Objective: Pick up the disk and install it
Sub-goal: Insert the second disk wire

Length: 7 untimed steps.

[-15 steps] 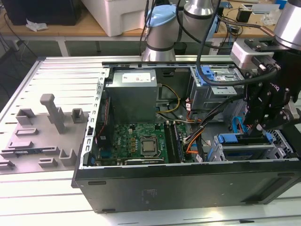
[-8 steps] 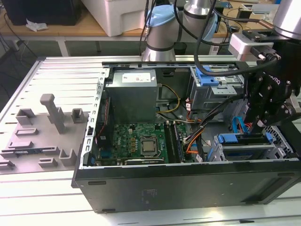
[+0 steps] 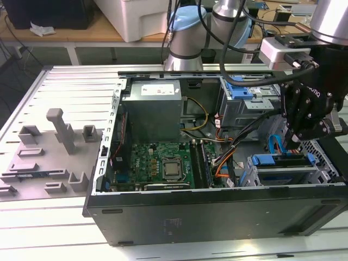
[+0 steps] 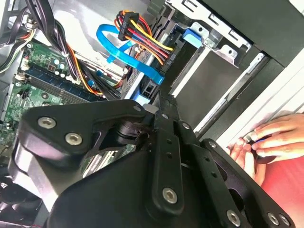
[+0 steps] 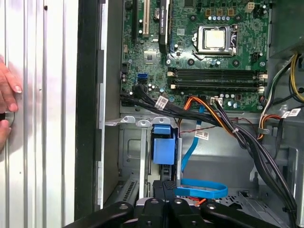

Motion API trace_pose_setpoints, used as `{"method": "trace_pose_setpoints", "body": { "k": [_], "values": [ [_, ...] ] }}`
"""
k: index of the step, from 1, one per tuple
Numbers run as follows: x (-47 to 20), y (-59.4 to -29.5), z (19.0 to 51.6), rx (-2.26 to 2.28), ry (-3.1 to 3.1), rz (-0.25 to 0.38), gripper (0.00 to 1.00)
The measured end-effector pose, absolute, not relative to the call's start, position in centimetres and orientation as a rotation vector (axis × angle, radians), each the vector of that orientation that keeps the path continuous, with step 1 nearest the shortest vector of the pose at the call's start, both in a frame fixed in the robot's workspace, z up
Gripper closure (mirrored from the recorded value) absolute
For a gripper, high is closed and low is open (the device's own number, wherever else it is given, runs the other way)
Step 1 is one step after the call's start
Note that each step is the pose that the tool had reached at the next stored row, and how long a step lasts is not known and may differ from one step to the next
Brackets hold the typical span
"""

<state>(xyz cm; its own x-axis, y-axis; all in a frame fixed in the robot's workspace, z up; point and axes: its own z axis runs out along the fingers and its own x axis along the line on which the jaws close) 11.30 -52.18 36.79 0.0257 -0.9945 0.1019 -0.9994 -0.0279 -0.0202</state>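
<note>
Open computer case (image 3: pixel 217 217) | disk (image 5: pixel 164 151) seated in cage — just beyond fingers (image 5: pixel 164 202) | fingers closed

The robot arm reached down from the upper right of the exterior view, its black gripper (image 3: pixel 302 122) hanging low at the right edge — fingers pointing down. In the second wrist view, a person's hand (image 4: pixel 266 142) rested at the right edge, fingers curled.

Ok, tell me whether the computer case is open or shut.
Open: the computer case has its side panel off, leaving the motherboard exposed.
</note>
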Motion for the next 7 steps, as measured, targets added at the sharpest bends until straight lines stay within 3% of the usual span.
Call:
{"method": "trace_pose_setpoints", "body": {
  "k": [7],
  "values": [
    [11.2,-52.17,36.79,2.209,-2.15,0.137,0.89]
  ]
}}
